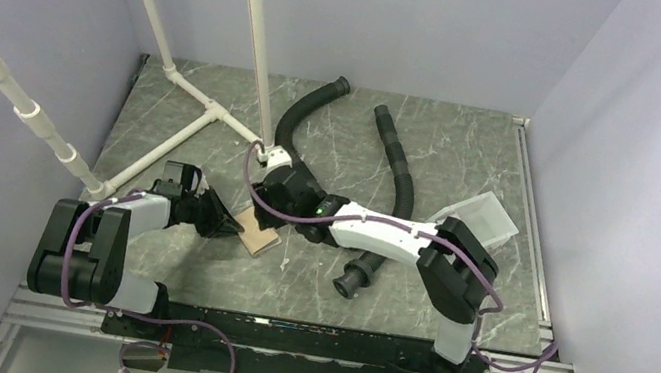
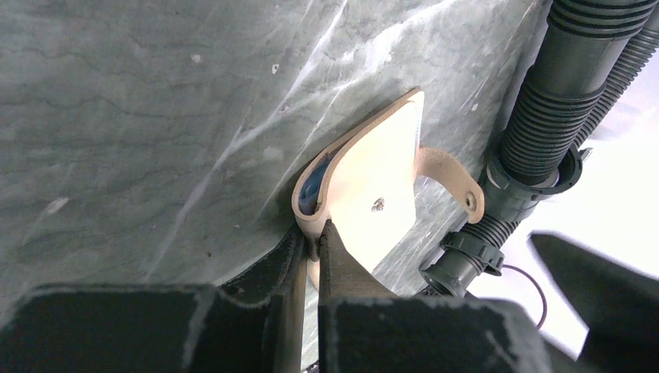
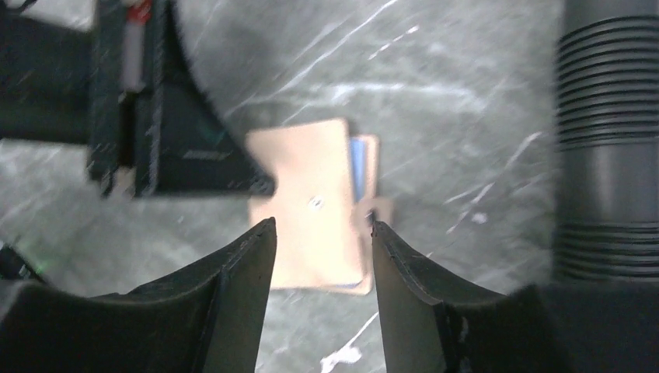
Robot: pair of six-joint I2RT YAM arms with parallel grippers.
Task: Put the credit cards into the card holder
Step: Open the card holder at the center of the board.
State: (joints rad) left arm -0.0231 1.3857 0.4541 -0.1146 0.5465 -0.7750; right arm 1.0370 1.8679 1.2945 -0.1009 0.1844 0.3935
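**A:** How many wallets?

**B:** One wallet point(image 1: 258, 233), lying on the table point(image 1: 465, 148) between the two arms, with its one tab point(image 2: 455, 179) sticking out to the side.

**A:** Cards?

**B:** One blue card point(image 3: 357, 167) shows, tucked inside the wallet. I can't tell whether more sit behind it.

**A:** And the grippers?

**B:** Two. The left gripper point(image 2: 315, 233) is pinched nearly closed on the wallet's folded edge. The right gripper point(image 3: 322, 225) hangs just above the wallet, fingers partly spread and holding nothing.

**A:** Anything else?

**B:** Two black hoses point(image 1: 304, 106) and one white tray point(image 1: 488, 218).
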